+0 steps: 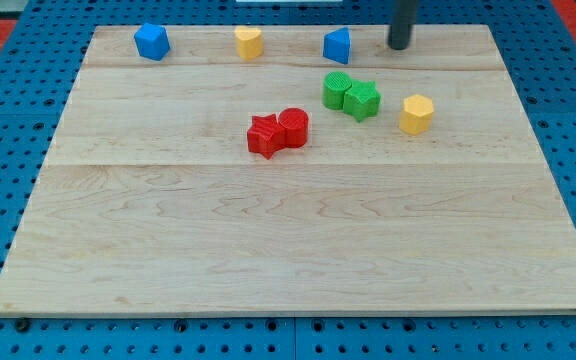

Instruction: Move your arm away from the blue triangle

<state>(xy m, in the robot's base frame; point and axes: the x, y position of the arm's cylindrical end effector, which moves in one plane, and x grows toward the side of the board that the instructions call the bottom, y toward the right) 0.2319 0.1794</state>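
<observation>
The blue triangle (338, 46) sits near the board's top edge, right of centre. My tip (399, 46) rests on the board just to the triangle's right, a short gap apart, not touching it. The rod rises out of the view's top.
A blue block (152, 41) is at the top left and a yellow block (249, 42) right of it. Two green blocks (351, 95) touch below the triangle, with a yellow hexagon (417, 114) to their right. A red star (264, 135) and red cylinder (293, 126) touch near the centre of the wooden board (298, 250).
</observation>
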